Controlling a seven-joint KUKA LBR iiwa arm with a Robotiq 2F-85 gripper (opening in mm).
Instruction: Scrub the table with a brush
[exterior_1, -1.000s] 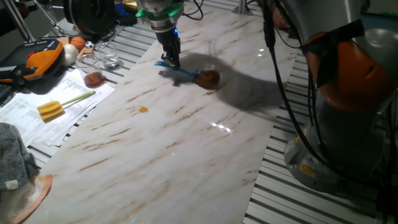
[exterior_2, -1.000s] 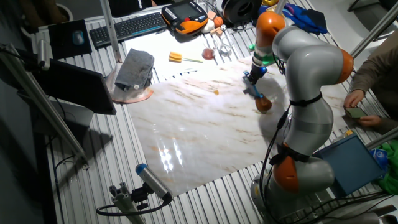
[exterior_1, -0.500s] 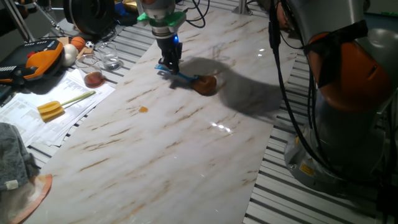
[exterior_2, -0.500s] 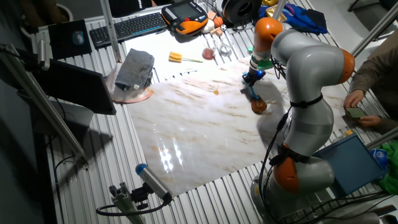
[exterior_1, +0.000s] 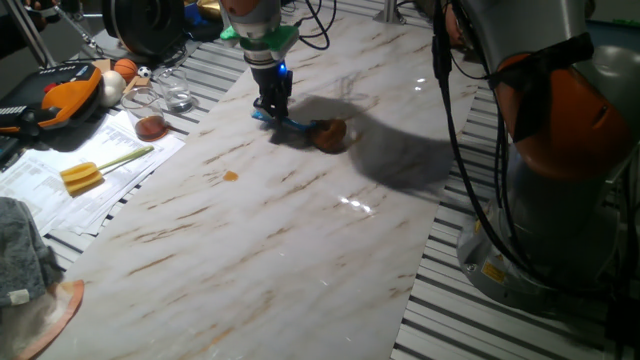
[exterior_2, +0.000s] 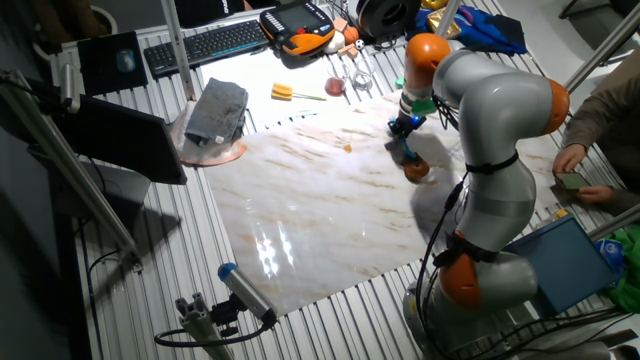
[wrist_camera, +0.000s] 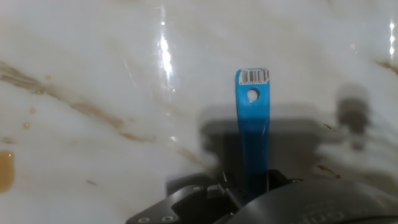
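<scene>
The white marble-look table (exterior_1: 300, 230) with tan streaks fills both fixed views (exterior_2: 320, 220) and the hand view (wrist_camera: 93, 74). The brush lies low on it: thin blue handle (exterior_1: 290, 124), brown bristle head (exterior_1: 330, 135) resting on the slab. It also shows in the other fixed view (exterior_2: 414, 170). My gripper (exterior_1: 273, 110) is around the blue handle near its free end, also seen in the other fixed view (exterior_2: 403, 128). In the hand view the handle (wrist_camera: 252, 130) with a barcode sticker and a hole sticks out past the fingers.
A small orange spot (exterior_1: 231, 176) lies on the slab left of the brush. Left of the slab are papers with a yellow-headed tool (exterior_1: 85, 175), glasses (exterior_1: 150, 115), an orange-and-black pendant (exterior_1: 60, 95) and a grey cloth (exterior_1: 25, 250). The robot base (exterior_1: 560, 150) stands right.
The gripper and brush have shifted a little; the bristle head trails along the surface. The grip has opened a little.
</scene>
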